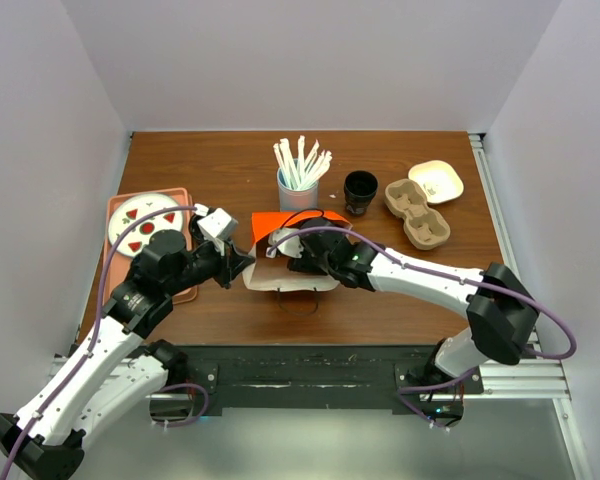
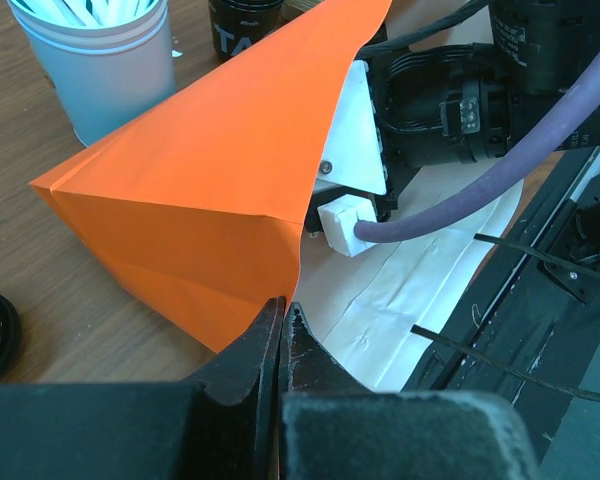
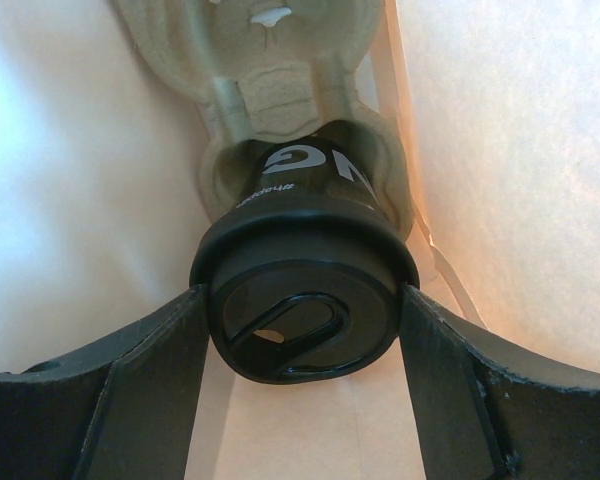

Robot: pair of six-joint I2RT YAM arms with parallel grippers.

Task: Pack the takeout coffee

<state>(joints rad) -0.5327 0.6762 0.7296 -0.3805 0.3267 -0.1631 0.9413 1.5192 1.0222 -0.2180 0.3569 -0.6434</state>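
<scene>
The takeout coffee [image 3: 305,290], a dark cup with a round black lid, lies inside an orange paper bag [image 1: 278,222] that stands tilted at the table's middle. Its base sits in a well of a pulp cup carrier [image 3: 270,90] inside the bag. My right gripper [image 3: 305,330] reaches into the bag's mouth, its fingers against both sides of the lid. In the top view the cup is hidden by the bag and the right arm [image 1: 400,268]. My left gripper [image 2: 282,310] is shut, pinching the bag's [image 2: 210,170] lower edge at the mouth's left side [image 1: 242,262].
A blue straw holder [image 1: 297,188] and an all-black cup [image 1: 360,192] stand behind the bag. A second pulp carrier [image 1: 417,215] and a cream dish [image 1: 436,181] lie at the back right. A tray with a plate [image 1: 145,225] sits at the left.
</scene>
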